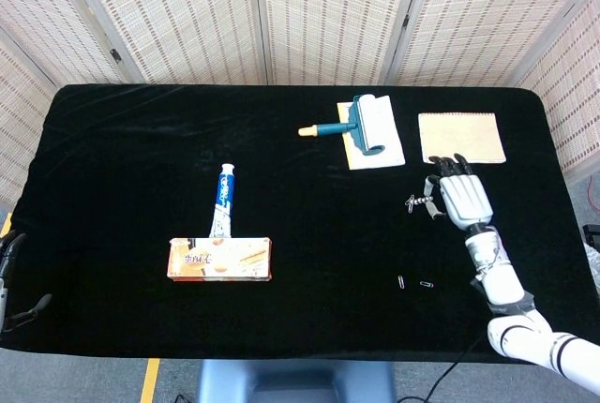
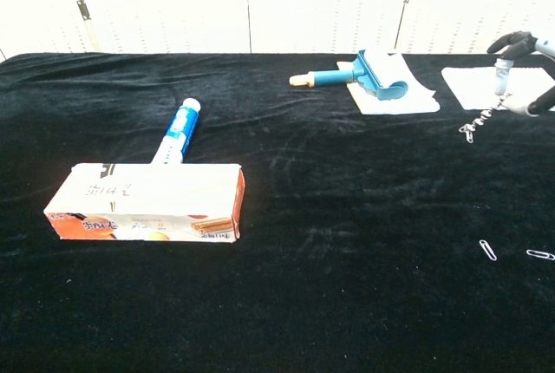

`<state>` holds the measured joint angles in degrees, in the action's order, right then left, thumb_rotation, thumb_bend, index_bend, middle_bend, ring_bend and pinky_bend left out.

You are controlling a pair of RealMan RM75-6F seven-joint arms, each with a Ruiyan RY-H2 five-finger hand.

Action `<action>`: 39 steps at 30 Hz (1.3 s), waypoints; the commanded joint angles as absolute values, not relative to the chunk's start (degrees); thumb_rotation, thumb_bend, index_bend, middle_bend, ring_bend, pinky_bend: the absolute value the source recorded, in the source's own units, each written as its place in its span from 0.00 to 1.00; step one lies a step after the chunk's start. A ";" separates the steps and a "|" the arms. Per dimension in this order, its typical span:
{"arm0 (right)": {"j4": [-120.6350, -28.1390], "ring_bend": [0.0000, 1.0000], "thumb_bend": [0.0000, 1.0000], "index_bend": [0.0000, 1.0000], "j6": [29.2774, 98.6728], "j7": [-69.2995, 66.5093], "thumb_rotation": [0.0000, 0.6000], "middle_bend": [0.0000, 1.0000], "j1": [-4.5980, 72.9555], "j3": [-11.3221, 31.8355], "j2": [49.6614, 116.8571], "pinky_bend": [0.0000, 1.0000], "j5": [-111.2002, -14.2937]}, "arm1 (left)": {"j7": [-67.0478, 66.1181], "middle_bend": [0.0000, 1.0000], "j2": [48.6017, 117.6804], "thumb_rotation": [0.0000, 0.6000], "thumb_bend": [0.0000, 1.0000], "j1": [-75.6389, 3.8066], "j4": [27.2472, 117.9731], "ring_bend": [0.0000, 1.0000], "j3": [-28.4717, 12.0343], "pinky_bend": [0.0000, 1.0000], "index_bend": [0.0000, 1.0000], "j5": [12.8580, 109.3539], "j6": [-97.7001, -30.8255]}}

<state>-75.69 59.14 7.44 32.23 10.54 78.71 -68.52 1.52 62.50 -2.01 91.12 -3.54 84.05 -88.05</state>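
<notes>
My right hand [image 1: 461,200] hovers over the right part of the black table [image 1: 309,206], just in front of a tan notepad [image 1: 459,136]. It pinches a short chain of metal balls with paper clips [image 1: 418,201] at its end that dangles from its fingers [image 2: 502,67]; the chain [image 2: 479,120] hangs clear above the cloth. Two loose paper clips [image 1: 413,283] lie nearer the front edge. My left hand [image 1: 11,276] shows only partly at the far left edge, holding nothing.
A blue lint roller [image 1: 361,122] rests on a white sheet [image 1: 384,153] at the back centre. A toothpaste tube [image 1: 224,199] lies left of centre, and an orange snack box [image 1: 220,259] lies in front of the tube.
</notes>
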 commanded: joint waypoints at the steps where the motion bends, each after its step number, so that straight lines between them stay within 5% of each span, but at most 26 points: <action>1: -79.58 0.11 0.59 0.90 61.78 8.68 1.00 0.15 30.24 8.46 76.66 0.00 -71.48 | 1.36 0.07 62.58 1.00 0.25 -2.08 91.16 0.05 -3.57 0.02 0.00 83.95 -87.95; 19: -90.87 0.11 0.59 0.90 64.94 11.49 1.00 0.15 26.50 1.36 74.00 0.00 -81.27 | 2.28 0.07 62.25 1.00 0.25 -1.64 91.12 0.05 -3.55 0.04 0.00 84.24 -88.70; 39: -91.62 0.12 0.59 0.90 66.41 15.03 1.00 0.15 23.54 -2.41 74.21 0.00 -85.92 | 1.89 0.07 62.27 1.00 0.25 -1.37 91.32 0.05 -3.32 0.04 0.00 84.65 -89.04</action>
<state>-91.62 66.41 15.05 23.55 -2.39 74.21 -85.90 1.90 62.26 -1.36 91.31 -3.33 84.66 -89.06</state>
